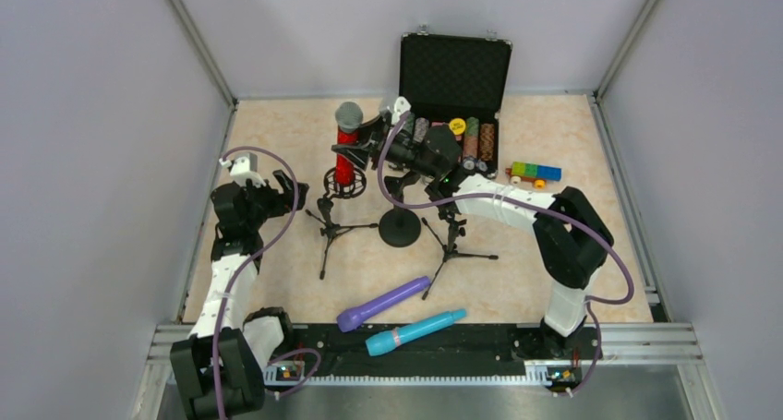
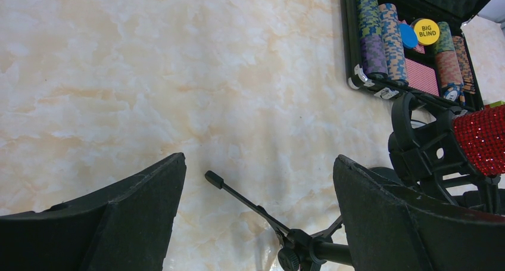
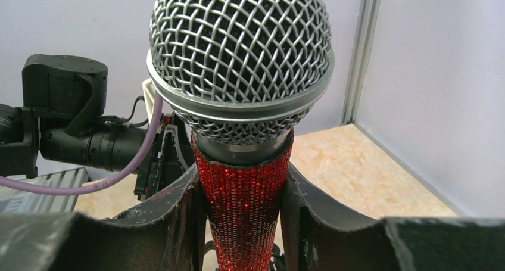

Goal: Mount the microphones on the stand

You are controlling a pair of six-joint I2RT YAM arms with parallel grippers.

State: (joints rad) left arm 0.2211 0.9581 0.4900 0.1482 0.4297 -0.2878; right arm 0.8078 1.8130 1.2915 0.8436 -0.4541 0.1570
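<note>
Right hand [image 3: 244, 214] gripped the red microphone [image 3: 238, 62] upright, its lower end in the ring mount [image 1: 343, 182] of the stand [image 1: 327, 222], likely to seat it. Left hand [image 2: 257, 164] hung wide open and empty beside the stand; purple microphone [image 1: 383, 303] and turquoise microphone [image 1: 415, 332] lay on the surface [image 1: 277, 134].

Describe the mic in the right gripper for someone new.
Find the open black case at the table's far edge; just left of it the right gripper holds an upright microphone. Only this one is glittery red with a silver mesh head.
</note>
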